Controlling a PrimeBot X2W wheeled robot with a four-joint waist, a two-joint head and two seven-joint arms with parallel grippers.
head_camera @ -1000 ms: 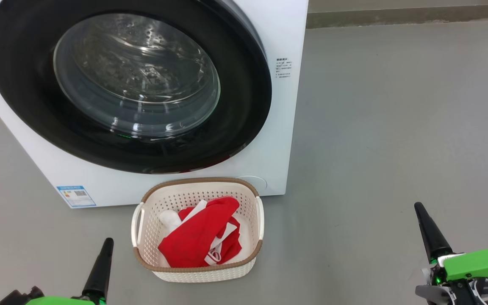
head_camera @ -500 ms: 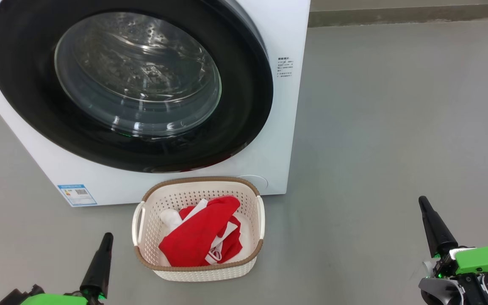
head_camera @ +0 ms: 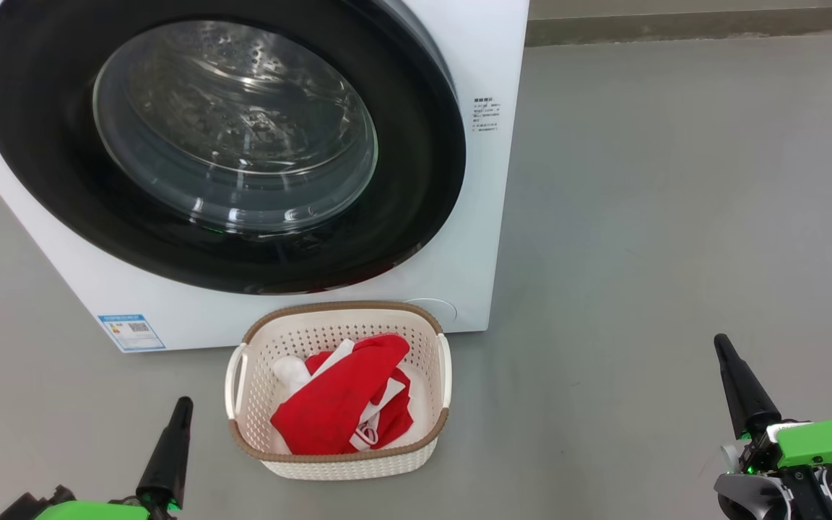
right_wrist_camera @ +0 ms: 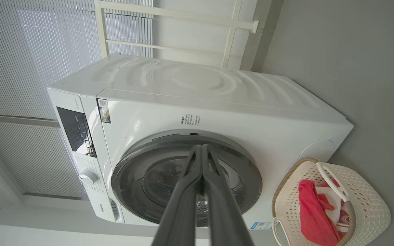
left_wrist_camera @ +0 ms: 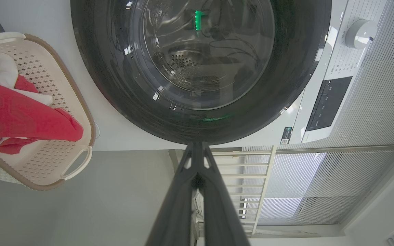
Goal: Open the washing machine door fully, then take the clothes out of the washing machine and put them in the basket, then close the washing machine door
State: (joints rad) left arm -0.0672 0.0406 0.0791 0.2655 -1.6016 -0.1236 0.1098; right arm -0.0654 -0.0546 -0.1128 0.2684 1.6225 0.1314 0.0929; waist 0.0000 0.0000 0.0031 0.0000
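Observation:
The washing machine (head_camera: pixel 492 65) stands at the upper left, its black-rimmed door (head_camera: pixel 416 209) closed flat against the front; the steel drum shows through the glass. Red clothes (head_camera: pixel 344 404) with white trim lie in the cream basket (head_camera: pixel 430 332) on the floor just in front of the machine. My left gripper (head_camera: pixel 183 402) points up at the lower left, beside the basket, its fingers (left_wrist_camera: pixel 197 150) pressed together on nothing. My right gripper (head_camera: pixel 720 341) is low at the right, well clear of the basket, also shut with nothing in it (right_wrist_camera: pixel 202 147).
Grey floor (head_camera: pixel 676 217) stretches to the right of the machine up to a baseboard along the far wall. A blue sticker (head_camera: pixel 131 331) sits on the machine's lower front. A white railing (right_wrist_camera: pixel 231 24) and slatted blinds stand behind the machine.
The right gripper has risen slightly in the head view between one second ago and half a second ago; the view itself shifted a touch. Nothing has moved since.

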